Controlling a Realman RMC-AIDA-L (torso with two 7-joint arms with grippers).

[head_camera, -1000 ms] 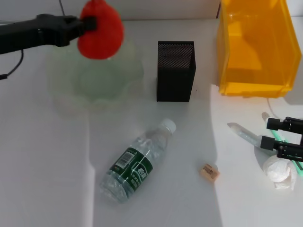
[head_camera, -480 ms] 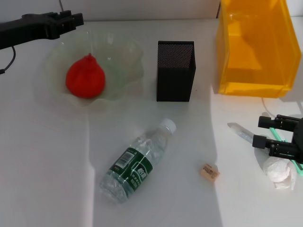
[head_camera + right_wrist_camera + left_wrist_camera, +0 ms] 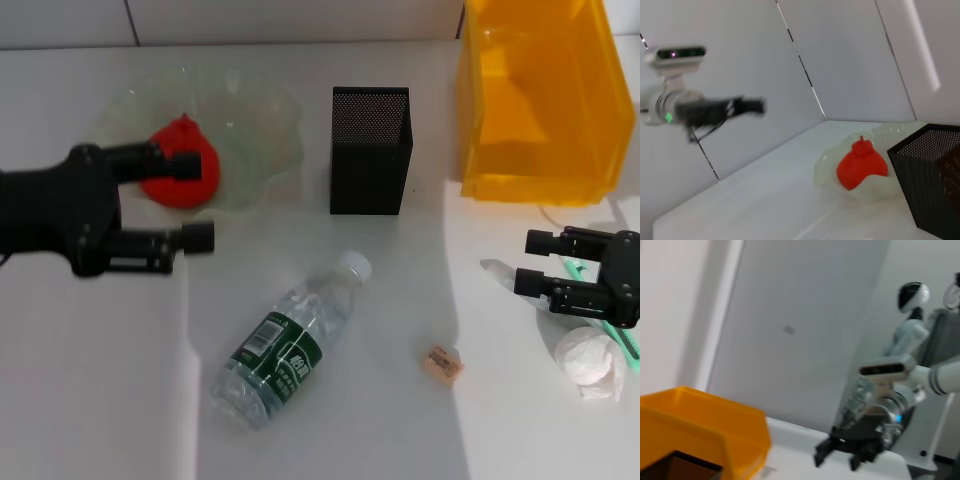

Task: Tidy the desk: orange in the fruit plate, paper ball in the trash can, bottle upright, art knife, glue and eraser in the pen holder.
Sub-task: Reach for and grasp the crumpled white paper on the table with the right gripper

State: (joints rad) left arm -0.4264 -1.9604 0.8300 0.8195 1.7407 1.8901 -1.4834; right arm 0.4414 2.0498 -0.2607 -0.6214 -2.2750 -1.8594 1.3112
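Where the white table [image 3: 90, 400] meets pale wall panels, the red orange [image 3: 185, 178] sits in the ruffled green plate [image 3: 262, 120], upper left. At centre the bottle [image 3: 288, 343] lies flat, its green label unreadable. The left gripper [image 3: 190, 198] and right gripper [image 3: 527, 262] are both spread apart and empty.

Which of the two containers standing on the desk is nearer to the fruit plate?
The pen holder, the black mesh box: it stands just right of the fruit plate, while the yellow-orange trash can stands farther right.
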